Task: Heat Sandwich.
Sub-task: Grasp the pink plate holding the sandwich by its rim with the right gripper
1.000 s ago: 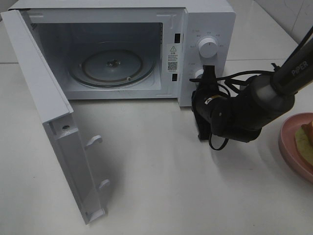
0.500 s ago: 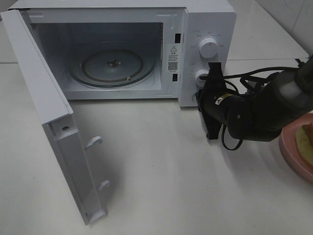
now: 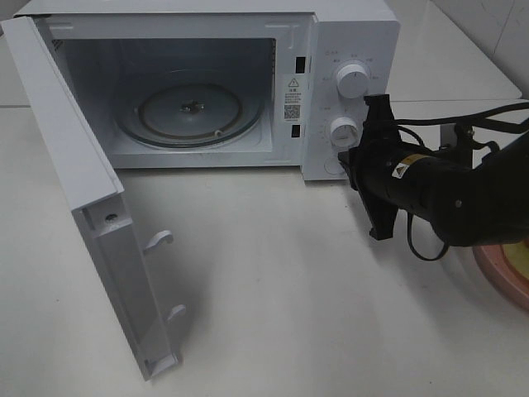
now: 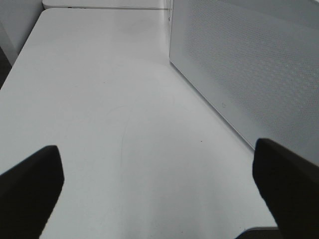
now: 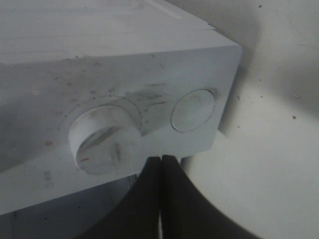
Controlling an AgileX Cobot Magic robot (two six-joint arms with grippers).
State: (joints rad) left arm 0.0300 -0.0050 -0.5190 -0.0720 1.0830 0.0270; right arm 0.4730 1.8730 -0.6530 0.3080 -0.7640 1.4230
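The white microwave (image 3: 347, 50) stands at the back with its door (image 3: 91, 207) swung wide open to the left, and its glass turntable (image 3: 188, 112) is bare. My right gripper (image 3: 350, 163) is shut and empty, just in front of the control panel below the lower knob (image 3: 342, 131). In the right wrist view its fingertips (image 5: 160, 162) meet under that knob (image 5: 102, 139) and the round button (image 5: 192, 110). The sandwich is hidden behind my right arm. My left gripper (image 4: 159, 189) is open and empty over bare table beside the microwave's perforated side wall (image 4: 249, 64).
Part of the rim of a pink plate (image 3: 506, 283) shows at the right edge under my right arm. Black cables (image 3: 446, 124) trail behind the arm. The upper knob (image 3: 353, 80) sits above the lower one. White table lies in front of the microwave.
My right arm has moved to the right along the microwave's front, away from the opening. It now covers the plate and the food on it.
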